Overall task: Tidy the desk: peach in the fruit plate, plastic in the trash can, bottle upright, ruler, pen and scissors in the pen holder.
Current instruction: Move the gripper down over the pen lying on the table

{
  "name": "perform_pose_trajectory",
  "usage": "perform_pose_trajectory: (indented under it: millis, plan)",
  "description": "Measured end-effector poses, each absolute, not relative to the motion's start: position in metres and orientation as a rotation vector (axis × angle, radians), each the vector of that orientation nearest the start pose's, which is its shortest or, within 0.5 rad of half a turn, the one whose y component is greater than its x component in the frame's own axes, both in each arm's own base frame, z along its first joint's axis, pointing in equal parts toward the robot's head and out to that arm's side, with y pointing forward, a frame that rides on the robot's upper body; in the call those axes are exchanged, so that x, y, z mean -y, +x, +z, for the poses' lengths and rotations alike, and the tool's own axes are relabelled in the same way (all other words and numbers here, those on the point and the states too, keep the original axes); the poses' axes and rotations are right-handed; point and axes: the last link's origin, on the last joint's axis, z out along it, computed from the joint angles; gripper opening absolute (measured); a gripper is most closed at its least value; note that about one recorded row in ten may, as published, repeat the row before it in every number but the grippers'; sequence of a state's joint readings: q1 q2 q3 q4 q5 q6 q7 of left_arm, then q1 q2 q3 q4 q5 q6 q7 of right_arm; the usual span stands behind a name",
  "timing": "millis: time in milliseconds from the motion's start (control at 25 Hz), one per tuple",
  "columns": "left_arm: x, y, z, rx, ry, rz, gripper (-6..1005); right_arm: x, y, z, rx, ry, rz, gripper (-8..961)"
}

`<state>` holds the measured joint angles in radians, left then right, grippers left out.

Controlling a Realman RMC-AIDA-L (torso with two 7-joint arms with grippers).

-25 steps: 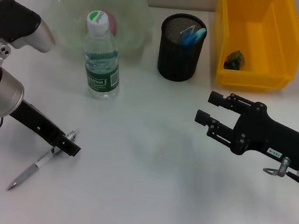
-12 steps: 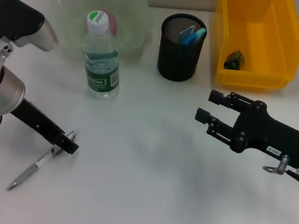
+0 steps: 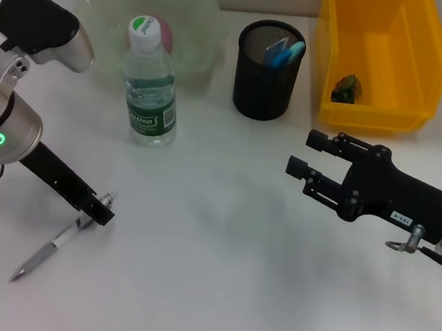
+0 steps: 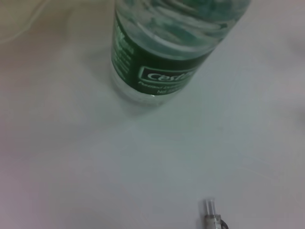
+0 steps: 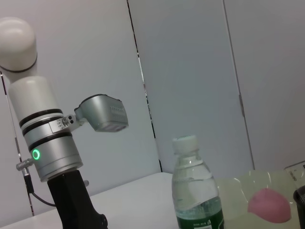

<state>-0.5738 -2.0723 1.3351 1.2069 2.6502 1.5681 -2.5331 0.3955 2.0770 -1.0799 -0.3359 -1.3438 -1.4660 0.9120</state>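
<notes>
Bottle (image 4: pixel 162 57) label: white lettering on the green band reads "Cest…", then cut off by the curve.
Bottle cap (image 3: pixel 145 28): green print, unreadable.
Right gripper (image 3: pixel 308 160) sticker: illegible.

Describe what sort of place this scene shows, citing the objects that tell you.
Probably an office-style desk set up for robot testing: a white tabletop holds a black mesh pen holder, a silver pen and a yellow plastic bin.

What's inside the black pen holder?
The black mesh pen holder shows two blue items poking above its rim, likely ruler and scissors handles. Their lower parts are hidden by its wall.
</notes>
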Motion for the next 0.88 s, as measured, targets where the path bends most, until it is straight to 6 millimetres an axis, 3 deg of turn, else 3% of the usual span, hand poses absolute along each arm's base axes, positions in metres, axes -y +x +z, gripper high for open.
perform_pose_trajectory:
  millis: [880]
  plan:
    - [-0.3435,-0.2278,-0.0067,1.102,-2.549,0.636,782,-0.2903,0.2738,-0.0464,-0.499,-2.489,0.999,564]
